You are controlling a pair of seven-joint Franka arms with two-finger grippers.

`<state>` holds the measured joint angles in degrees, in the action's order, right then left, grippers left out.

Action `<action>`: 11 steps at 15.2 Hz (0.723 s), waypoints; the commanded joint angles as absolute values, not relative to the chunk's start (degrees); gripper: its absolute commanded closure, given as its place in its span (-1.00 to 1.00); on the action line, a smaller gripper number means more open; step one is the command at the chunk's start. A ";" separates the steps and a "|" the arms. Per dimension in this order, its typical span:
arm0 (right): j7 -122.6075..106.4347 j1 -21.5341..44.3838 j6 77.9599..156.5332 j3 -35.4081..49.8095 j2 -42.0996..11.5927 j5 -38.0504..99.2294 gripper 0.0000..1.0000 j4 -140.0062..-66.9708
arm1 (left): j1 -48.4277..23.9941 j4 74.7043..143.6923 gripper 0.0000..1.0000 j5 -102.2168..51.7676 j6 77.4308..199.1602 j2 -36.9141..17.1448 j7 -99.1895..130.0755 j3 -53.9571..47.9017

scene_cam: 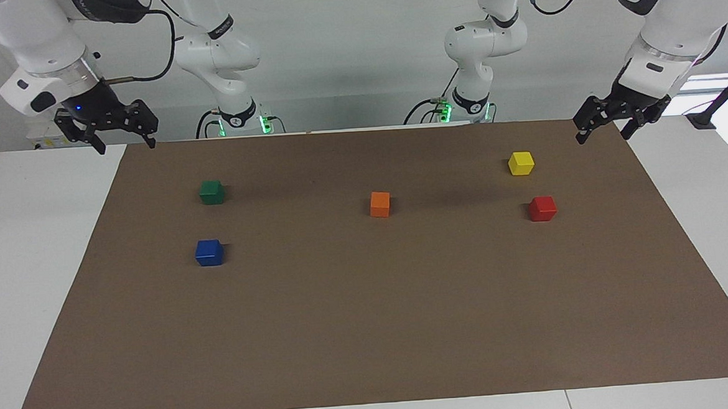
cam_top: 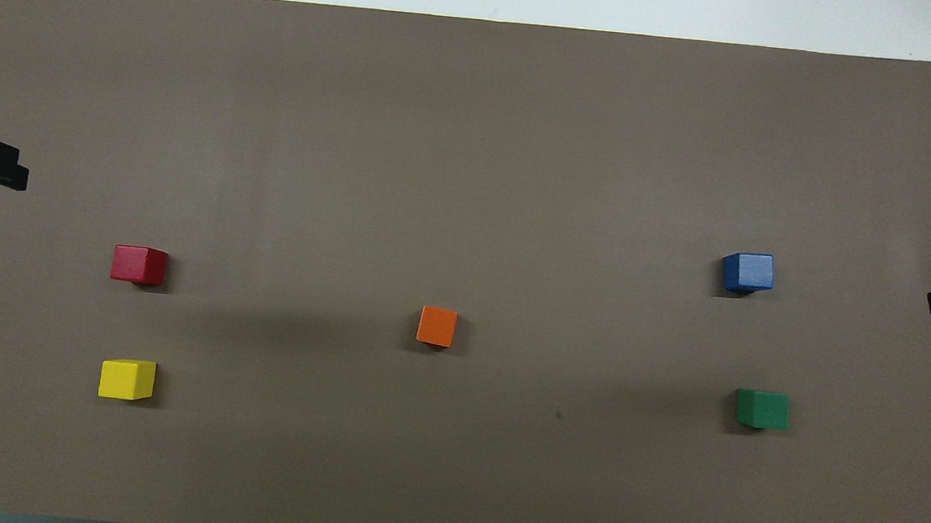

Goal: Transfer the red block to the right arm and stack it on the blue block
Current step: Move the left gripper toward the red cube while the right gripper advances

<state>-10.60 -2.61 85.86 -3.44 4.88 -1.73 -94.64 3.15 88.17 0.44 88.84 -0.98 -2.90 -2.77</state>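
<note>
The red block (scene_cam: 542, 208) sits on the brown mat toward the left arm's end of the table; it also shows in the overhead view (cam_top: 139, 264). The blue block (scene_cam: 209, 252) sits toward the right arm's end, also in the overhead view (cam_top: 748, 272). My left gripper (scene_cam: 603, 133) hangs open and empty above the middle of the mat's edge at its own end, well clear of the red block. My right gripper (scene_cam: 125, 145), with a blue light at its wrist, hangs open and empty by the middle of the mat's edge at its own end. Only the grippers' tips show in the overhead view.
A yellow block (scene_cam: 521, 163) lies nearer to the robots than the red one. A green block (scene_cam: 212, 192) lies nearer to the robots than the blue one. An orange block (scene_cam: 379, 203) sits mid-table. The brown mat (scene_cam: 370, 329) covers most of the white table.
</note>
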 commanded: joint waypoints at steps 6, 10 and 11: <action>-10.37 -3.34 86.57 -2.72 6.42 -2.11 -1.00 -96.33 | 2.11 90.17 -1.00 0.18 89.21 0.17 -1.67 -2.11; -11.43 -3.69 86.66 -2.81 6.59 -2.11 -1.00 -97.12 | 3.51 101.74 -1.00 0.26 101.21 3.95 0.09 -2.02; -11.43 -3.69 86.92 -2.81 7.03 -2.11 -1.00 -97.82 | 3.60 104.39 -1.00 0.26 103.69 3.95 0.09 -2.02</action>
<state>-10.61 -2.69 85.86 -3.46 4.89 -1.73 -94.86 2.88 95.15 0.44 96.78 0.48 -0.69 -2.01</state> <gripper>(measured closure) 0.000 0.000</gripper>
